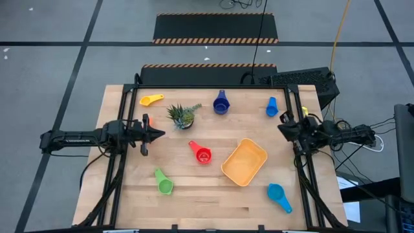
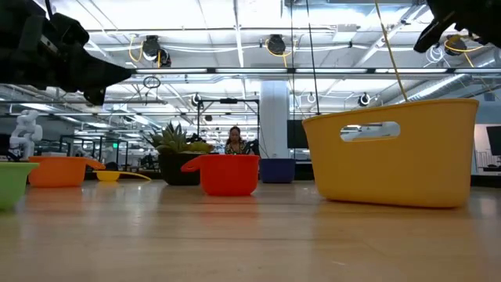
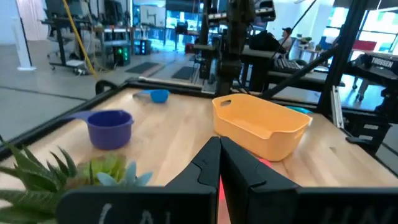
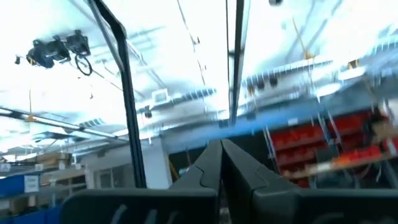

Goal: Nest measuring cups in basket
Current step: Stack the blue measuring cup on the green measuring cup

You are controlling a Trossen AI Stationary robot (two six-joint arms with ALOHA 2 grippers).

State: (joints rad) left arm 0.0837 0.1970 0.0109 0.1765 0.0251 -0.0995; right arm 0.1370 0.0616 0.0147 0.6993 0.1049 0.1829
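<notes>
Wooden table [image 1: 194,194] holds scattered measuring cups [image 1: 203,155] around basket [image 1: 244,162].

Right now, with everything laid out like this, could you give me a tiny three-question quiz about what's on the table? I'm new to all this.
1. True or false: the yellow basket already has a cup inside it.
2. Which cup lies nearest the basket? A) yellow cup B) red cup C) green cup
3. Fill in: both the left gripper and the right gripper are ____, holding nothing.

Key: 1 false, since the basket is empty. 2 B, just to the left of the basket in the overhead view. 3 shut.
</notes>
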